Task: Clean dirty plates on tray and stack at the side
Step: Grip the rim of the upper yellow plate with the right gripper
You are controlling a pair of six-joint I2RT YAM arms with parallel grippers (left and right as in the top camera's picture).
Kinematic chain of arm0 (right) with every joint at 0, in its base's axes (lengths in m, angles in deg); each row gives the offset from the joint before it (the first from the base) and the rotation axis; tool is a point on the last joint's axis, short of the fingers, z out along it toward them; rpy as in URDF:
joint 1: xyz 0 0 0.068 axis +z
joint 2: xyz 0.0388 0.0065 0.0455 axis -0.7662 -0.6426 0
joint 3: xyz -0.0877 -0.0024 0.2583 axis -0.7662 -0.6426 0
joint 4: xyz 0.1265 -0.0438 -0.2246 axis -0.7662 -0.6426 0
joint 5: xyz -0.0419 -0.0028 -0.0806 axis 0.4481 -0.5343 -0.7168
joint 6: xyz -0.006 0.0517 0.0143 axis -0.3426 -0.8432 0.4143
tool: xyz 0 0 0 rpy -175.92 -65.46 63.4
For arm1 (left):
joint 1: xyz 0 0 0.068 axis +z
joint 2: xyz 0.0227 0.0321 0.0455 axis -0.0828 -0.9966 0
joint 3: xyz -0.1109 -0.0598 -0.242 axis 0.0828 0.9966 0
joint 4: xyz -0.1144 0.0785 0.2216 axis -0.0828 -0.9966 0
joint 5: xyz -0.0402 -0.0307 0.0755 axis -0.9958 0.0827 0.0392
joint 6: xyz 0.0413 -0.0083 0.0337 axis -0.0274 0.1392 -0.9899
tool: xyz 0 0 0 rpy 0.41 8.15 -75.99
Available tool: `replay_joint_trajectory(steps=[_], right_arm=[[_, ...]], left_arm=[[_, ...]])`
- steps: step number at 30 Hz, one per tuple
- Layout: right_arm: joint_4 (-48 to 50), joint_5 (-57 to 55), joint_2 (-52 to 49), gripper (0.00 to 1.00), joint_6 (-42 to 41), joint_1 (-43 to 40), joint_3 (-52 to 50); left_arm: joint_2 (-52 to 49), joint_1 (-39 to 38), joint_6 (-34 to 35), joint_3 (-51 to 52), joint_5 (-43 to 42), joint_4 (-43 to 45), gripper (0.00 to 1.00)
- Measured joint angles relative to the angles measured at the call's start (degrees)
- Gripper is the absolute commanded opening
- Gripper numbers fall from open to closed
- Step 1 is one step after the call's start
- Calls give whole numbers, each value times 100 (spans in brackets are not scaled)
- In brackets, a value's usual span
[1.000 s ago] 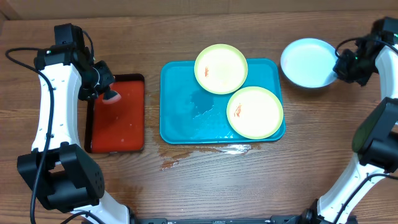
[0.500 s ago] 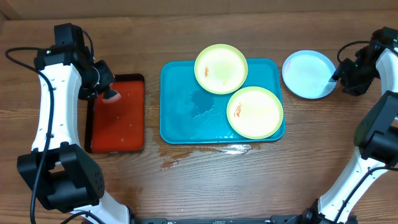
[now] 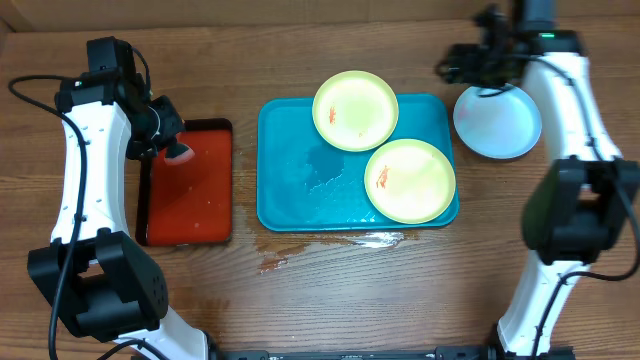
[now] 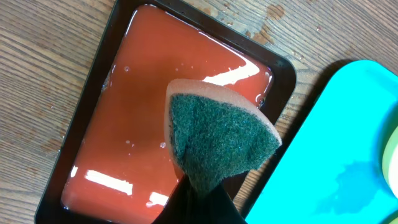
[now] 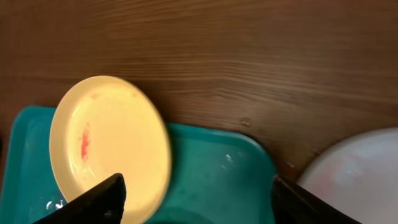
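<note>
Two pale yellow plates with orange smears lie on the teal tray [image 3: 290,190]: one at its far edge [image 3: 355,110], one at its near right [image 3: 410,180]. The light blue plate [image 3: 500,125] rests flat on the table to the right of the tray. My right gripper [image 3: 458,68] hovers open and empty above the tray's far right corner [image 5: 211,180], between the far yellow plate [image 5: 106,143] and the blue plate [image 5: 360,174]. My left gripper [image 3: 170,150] is shut on a green-faced sponge [image 4: 217,140] above the red tray [image 4: 143,106].
The narrow red tray [image 3: 185,185] with a black rim lies left of the teal tray and looks wet. Spilled water [image 3: 370,240] and damp marks [image 3: 275,265] sit on the wood in front of the teal tray.
My right gripper opened and let go of the blue plate, which now lies flat. That arm swung from the plate's right side to behind it, toward the tray. The left arm stayed put.
</note>
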Motion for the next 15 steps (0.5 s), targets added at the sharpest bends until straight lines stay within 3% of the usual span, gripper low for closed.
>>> replay_joint_trajectory(steps=[5, 15], right_arm=[[459, -887, -173, 79, -269, 870, 0], [590, -1451, -938, 68, -424, 1027, -13]], left_arm=[[0, 0, 0, 0, 0, 2, 4], [0, -15, 0, 0, 0, 26, 4]])
